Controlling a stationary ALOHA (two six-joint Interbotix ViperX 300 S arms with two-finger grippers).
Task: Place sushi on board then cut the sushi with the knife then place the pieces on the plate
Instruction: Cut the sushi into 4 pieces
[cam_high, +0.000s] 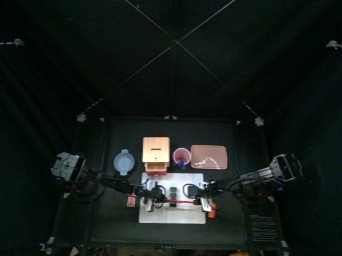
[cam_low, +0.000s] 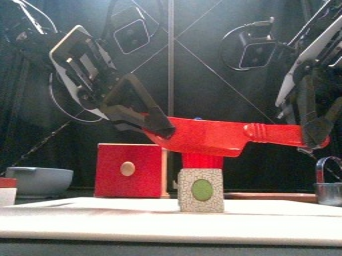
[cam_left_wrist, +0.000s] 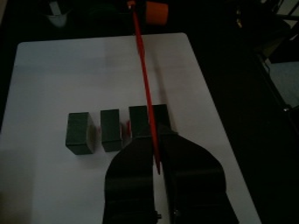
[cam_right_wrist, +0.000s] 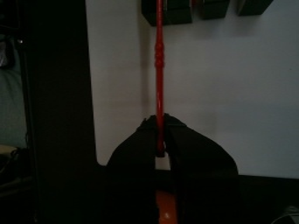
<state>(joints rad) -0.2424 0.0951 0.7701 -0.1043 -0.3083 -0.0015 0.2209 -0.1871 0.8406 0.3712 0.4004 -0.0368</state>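
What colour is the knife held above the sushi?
The knife is red, seen best in the front view.

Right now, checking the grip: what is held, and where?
The knife: left hand on its blade end, right hand on its handle.

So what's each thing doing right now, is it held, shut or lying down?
red knife: held level above the sushi roll, a gripper at each end.
left gripper: shut on the red knife.
right gripper: shut on the red knife.
sushi roll: lying on the white board, four blocks showing.
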